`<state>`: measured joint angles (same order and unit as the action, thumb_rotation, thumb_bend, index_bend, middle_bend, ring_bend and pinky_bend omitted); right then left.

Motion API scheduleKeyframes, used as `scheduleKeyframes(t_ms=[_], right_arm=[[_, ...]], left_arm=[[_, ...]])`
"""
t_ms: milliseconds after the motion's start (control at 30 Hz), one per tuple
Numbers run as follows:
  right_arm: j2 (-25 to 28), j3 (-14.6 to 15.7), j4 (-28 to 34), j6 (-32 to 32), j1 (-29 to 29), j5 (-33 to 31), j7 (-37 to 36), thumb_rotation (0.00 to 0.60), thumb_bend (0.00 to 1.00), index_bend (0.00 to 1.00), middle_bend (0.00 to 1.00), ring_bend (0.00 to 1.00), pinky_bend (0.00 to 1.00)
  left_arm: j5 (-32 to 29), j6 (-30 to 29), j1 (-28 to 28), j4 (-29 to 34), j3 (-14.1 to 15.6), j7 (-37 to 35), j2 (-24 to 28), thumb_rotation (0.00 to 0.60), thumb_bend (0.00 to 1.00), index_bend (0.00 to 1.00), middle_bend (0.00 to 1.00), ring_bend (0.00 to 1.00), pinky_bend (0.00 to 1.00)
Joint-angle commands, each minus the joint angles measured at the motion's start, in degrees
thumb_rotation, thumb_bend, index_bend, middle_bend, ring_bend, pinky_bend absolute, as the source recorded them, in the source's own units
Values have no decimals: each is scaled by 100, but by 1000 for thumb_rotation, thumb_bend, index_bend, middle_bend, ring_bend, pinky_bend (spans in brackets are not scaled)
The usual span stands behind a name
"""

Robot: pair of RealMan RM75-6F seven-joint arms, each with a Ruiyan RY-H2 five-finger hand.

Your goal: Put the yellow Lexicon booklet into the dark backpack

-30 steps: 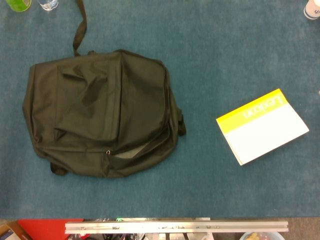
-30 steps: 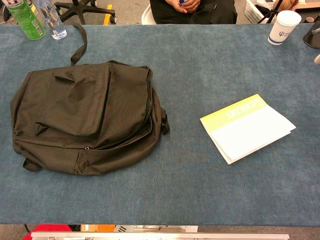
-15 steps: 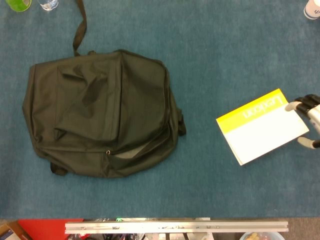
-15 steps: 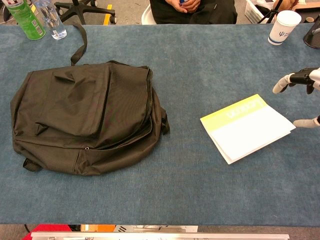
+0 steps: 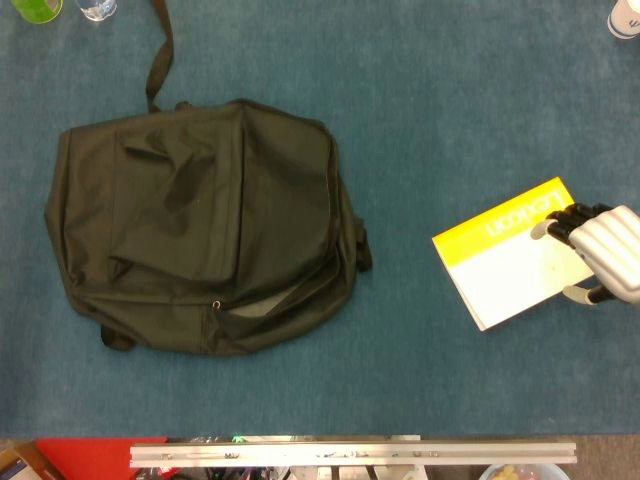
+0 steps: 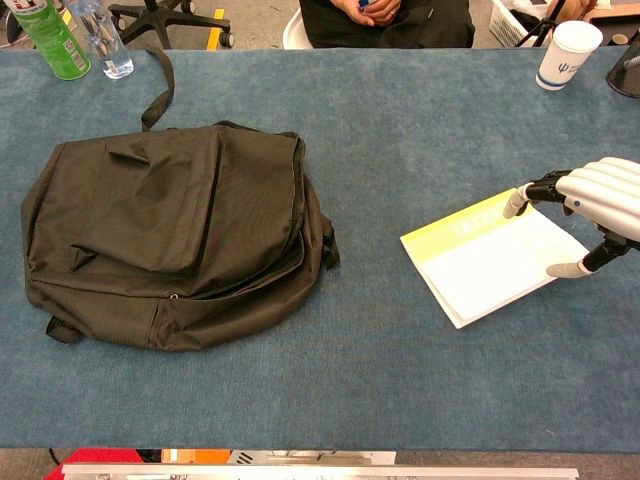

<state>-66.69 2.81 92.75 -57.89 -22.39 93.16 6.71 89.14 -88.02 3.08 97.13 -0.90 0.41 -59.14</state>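
Just over the right end of the booklet, the right hand hangs with fingers spread, holding nothing; contact cannot be told. That booklet lies flat near the desk's right edge, well apart from the backpack toward the left edge.

A blue cloth is spread over the whole table; a white paper cup is set at 1 o'clock; a green can and a clear bottle are set at 11 o'clock.
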Motion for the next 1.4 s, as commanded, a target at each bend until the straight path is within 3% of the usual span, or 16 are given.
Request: scheduleKeyframes(t_ms=[33, 167, 367, 700, 933, 1400], right_arm=[[-92, 60, -109, 14, 7, -4, 86, 600, 96, 341, 368, 299, 444], [-199, 148, -273, 26, 53, -51, 283, 600, 92, 340, 359, 271, 434], [-388, 145, -497, -62, 163, -250, 716, 600, 58, 281, 286, 165, 315], [-747, 10, -1010, -38, 184, -644, 1004, 600, 56, 278, 277, 151, 303], [-1009, -344, -1465, 205, -26, -1132, 948, 600, 57, 278, 275, 151, 303], [-1921, -1276, -2677, 1047, -1011, -2197, 949, 600, 59, 278, 275, 152, 303]], left_arm=[[-4, 1, -6, -2, 3, 0, 1, 600, 221, 150, 215, 121, 170], [-26, 7, -11, -30, 1, -3, -17, 600, 221, 150, 215, 121, 170], [-24, 33, -6, -59, 9, -8, -33, 600, 221, 150, 215, 121, 170], [-21, -6, -43, -156, 21, -142, -46, 600, 221, 150, 215, 121, 170], [-31, -8, -52, -199, 19, -208, -46, 600, 221, 150, 215, 121, 170], [-15, -89, -69, -210, -21, -274, -51, 600, 221, 150, 215, 121, 170]])
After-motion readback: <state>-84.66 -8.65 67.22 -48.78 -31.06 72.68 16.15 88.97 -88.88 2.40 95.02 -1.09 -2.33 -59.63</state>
